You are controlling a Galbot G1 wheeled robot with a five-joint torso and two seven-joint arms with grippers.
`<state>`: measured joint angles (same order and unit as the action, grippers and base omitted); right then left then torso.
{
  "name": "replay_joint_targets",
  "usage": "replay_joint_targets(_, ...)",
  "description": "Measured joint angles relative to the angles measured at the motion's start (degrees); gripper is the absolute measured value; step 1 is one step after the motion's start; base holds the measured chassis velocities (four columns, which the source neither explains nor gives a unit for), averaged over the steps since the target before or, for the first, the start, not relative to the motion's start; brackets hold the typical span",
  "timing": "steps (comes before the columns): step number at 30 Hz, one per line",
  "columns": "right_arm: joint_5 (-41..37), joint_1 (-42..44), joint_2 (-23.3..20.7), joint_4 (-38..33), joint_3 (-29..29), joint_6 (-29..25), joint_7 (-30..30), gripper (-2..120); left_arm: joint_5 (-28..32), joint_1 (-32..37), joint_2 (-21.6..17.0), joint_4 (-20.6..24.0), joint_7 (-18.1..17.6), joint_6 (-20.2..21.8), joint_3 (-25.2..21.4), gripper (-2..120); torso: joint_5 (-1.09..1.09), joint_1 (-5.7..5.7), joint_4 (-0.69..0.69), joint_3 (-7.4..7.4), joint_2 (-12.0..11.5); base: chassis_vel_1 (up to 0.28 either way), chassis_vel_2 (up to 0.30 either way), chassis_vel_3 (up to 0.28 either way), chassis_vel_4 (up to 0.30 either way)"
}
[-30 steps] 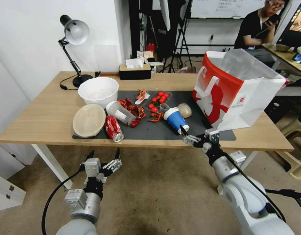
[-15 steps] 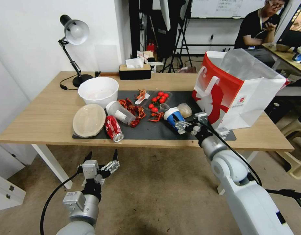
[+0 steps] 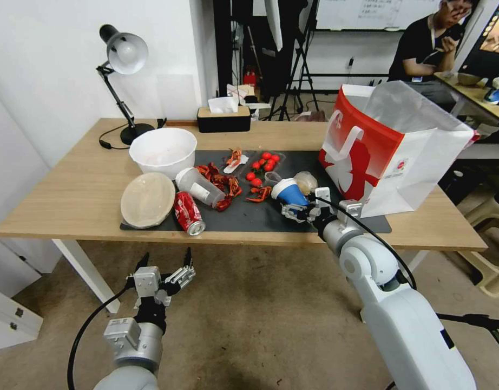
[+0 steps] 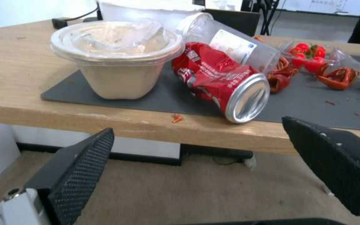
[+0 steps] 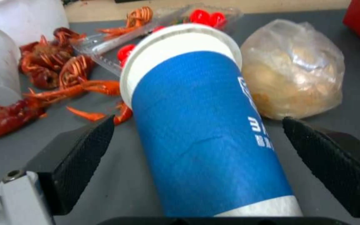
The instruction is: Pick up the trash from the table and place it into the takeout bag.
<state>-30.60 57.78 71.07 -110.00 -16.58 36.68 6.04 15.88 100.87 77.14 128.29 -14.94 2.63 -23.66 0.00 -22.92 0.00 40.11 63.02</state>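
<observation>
Straddling blue cup (image 5: 205,125), right tool (image 5: 197,153) (jaws wide)

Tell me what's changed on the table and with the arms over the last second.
The right gripper has moved forward over the table edge to the lying blue paper cup; its open fingers now straddle the cup without closing on it. The left gripper stays open, below the table edge near the red soda can. The trash and the takeout bag have not moved.
</observation>
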Motion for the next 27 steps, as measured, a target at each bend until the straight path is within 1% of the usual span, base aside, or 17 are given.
replay_joint_targets(3, -0.4, -0.2, 0.1, 0.2, 0.0, 1.1, 0.3, 95, 0.0, 0.0, 0.0, -0.1, 0.0, -0.2, 0.0, 100, 0.0, 0.0, 0.0, 0.0, 0.0, 0.0, 0.0, 0.0, 0.0)
replay_joint_targets(5, -0.6, -0.2, 0.1, 0.4, 0.0, 1.7, 0.3, 85, 0.0, 0.0, 0.0, -0.2, 0.0, -0.4, 0.0, 100, 0.0, 0.0, 0.0, 0.0, 0.0, 0.0, 0.0, 0.0, 0.0)
replay_joint_targets(6, -0.6, -0.2, 0.1, 0.4, 0.0, 1.7, 0.3, 85, 0.0, 0.0, 0.0, -0.2, 0.0, -0.4, 0.0, 100, 0.0, 0.0, 0.0, 0.0, 0.0, 0.0, 0.0, 0.0, 0.0)
replay_joint_targets(9, -0.6, -0.1, 0.1, 0.4, -0.1, 1.9, 0.3, 70, 0.1, -0.2, -0.1, -0.4, -0.1, -0.7, 0.0, 100, 0.0, 0.0, 0.0, 0.0, 0.0, 0.0, 0.0, 0.0, 0.0)
replay_joint_targets(10, -0.6, -0.1, 0.1, 0.4, -0.1, 1.9, 0.3, 70, 0.1, -0.2, -0.1, -0.4, -0.1, -0.7, 0.0, 100, 0.0, 0.0, 0.0, 0.0, 0.0, 0.0, 0.0, 0.0, 0.0)
replay_joint_targets(11, -0.6, 0.0, 0.1, 0.3, -0.2, 1.9, 0.3, 67, 0.1, -0.2, -0.1, -0.5, -0.2, -0.7, 0.0, 100, 0.0, 0.0, 0.0, 0.0, 0.0, 0.0, 0.0, 0.0, 0.0)
replay_joint_targets(12, -0.6, 0.2, 0.1, -0.1, -0.4, 1.8, 0.3, 60, 0.1, -0.2, 0.0, -0.5, -0.2, -0.8, 0.1, 100, 0.0, 0.0, 0.0, 0.0, 0.0, 0.0, 0.0, 0.0, 0.0)
replay_joint_targets(13, -0.6, 0.5, 0.0, -0.6, -0.6, 1.8, 0.3, 57, 0.1, -0.2, 0.0, -0.6, -0.2, -0.9, 0.1, 100, 0.01, 0.0, 0.0, 0.0, 0.0, 0.0, 0.0, 0.0, 0.0)
replay_joint_targets(14, -0.6, 0.5, 0.0, -0.6, -0.6, 1.8, 0.3, 57, 0.1, -0.2, 0.0, -0.6, -0.2, -0.9, 0.1, 100, 0.01, 0.0, 0.0, 0.0, 0.0, 0.0, 0.0, 0.0, 0.0)
replay_joint_targets(17, -0.7, 1.9, -1.1, -3.5, -1.4, 1.4, -0.1, 42, 0.1, -0.2, 0.0, -0.6, -0.3, -1.3, 0.2, 100, 0.0, 0.0, -0.01, 0.0, 0.0, 0.0, 0.0, 0.0, 0.0)
replay_joint_targets(18, -0.7, 1.9, -1.1, -3.5, -1.4, 1.4, -0.1, 42, 0.1, -0.2, 0.0, -0.6, -0.3, -1.3, 0.2, 100, 0.0, 0.0, -0.01, 0.0, 0.0, 0.0, 0.0, 0.0, 0.0)
replay_joint_targets(21, -0.9, 3.6, -2.7, -6.9, -2.2, 1.1, -0.8, 31, 0.0, -0.2, 0.0, -0.6, -0.4, -1.6, 0.1, 100, 0.01, 0.0, -0.01, 0.0, 0.0, 0.0, 0.0, 0.0, 0.0)
replay_joint_targets(22, -0.9, 3.6, -2.7, -6.9, -2.2, 1.1, -0.8, 31, 0.0, -0.2, 0.0, -0.6, -0.4, -1.6, 0.1, 100, 0.01, 0.0, -0.01, 0.0, 0.0, 0.0, 0.0, 0.0, 0.0)
replay_joint_targets(25, -1.2, 4.5, -4.3, -10.6, -3.2, -0.1, -1.5, 22, 0.0, -0.1, 0.0, -0.5, -0.4, -1.8, 0.1, 100, 0.0, 0.0, -0.01, 0.0, 0.0, 0.0, 0.0, 0.0, 0.0)
replay_joint_targets(27, -1.5, 4.5, -4.6, -11.3, -3.5, -0.4, -1.5, 20, -0.1, 0.0, 0.0, -0.5, -0.4, -1.9, 0.1, 100, 0.01, 0.0, -0.01, 0.0, 0.0, 0.0, 0.0, 0.0, 0.0)
